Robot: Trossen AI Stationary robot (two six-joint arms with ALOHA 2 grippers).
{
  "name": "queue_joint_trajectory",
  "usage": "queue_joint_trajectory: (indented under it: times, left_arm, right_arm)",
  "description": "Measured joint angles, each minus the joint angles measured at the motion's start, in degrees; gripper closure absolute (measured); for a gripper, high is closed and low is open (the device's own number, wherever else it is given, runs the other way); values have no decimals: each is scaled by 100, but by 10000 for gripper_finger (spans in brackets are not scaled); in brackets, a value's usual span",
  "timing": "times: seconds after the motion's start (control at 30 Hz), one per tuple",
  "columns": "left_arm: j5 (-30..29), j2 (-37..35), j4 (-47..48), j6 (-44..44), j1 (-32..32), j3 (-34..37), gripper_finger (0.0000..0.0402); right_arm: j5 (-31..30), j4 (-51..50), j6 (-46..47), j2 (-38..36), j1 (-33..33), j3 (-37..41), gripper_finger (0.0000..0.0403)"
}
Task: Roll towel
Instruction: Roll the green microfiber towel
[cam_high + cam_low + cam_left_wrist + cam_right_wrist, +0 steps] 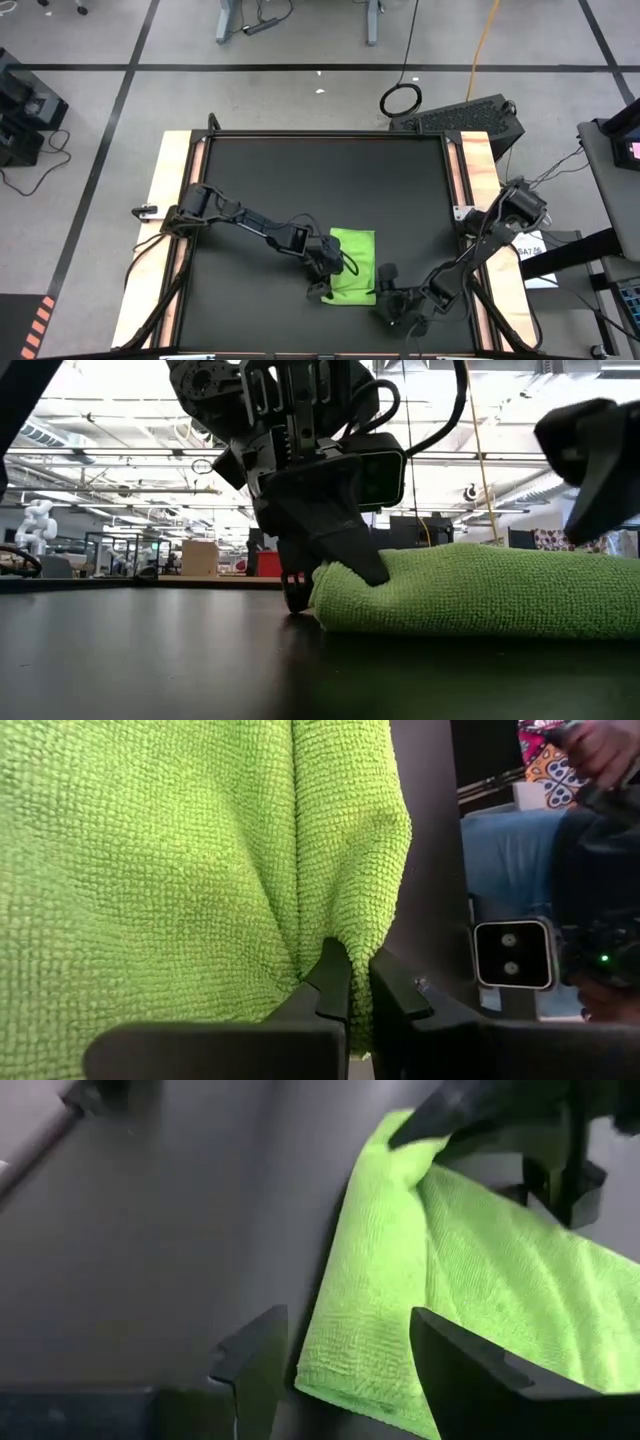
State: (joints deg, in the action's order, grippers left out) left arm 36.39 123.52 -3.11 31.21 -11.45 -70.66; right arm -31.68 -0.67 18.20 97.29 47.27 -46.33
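While the towel (352, 264) lies folded near-centre on the table (300, 170), left gripper (322, 272) pinches its left edge; right gripper (345, 1355), fingers spread, sits at the near-right corner w/o contact.

The towel (352, 265) lies folded on the counter (320, 180), toward its near edge and a little right of the middle. The left gripper (322, 270) sits at the towel's left side, its jaws pinched on a fold of the cloth there. The right gripper (392, 300) is at the towel's near right corner, jaws spread with the corner just before them. Both arms reach in from the counter's two sides.
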Motion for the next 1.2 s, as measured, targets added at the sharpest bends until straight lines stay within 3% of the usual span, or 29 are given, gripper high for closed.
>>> queue_joint_trajectory:
  times: [0.37,0.6,0.7,0.83,1.03,1.2]
  left_arm:
    - [239,2,64,147,95,8,388]
    - [365,2,99,140,95,10,383]
    - [360,3,78,170,95,-37,353]
    - [363,11,134,195,99,-238,277]
    - [153,-172,255,-155,85,-336,176]
    - [-654,-719,619,-786,26,-349,158]
  right_arm:
    - [-481,88,376,690,-48,-10,219]
    - [-6,119,985,764,-311,-27,277]
    - [415,107,1241,759,-418,-28,323]
    - [950,105,1551,715,-504,-28,386]
    - [1664,97,1899,549,-646,-28,387]
    - [2228,94,2025,523,-804,-22,398]
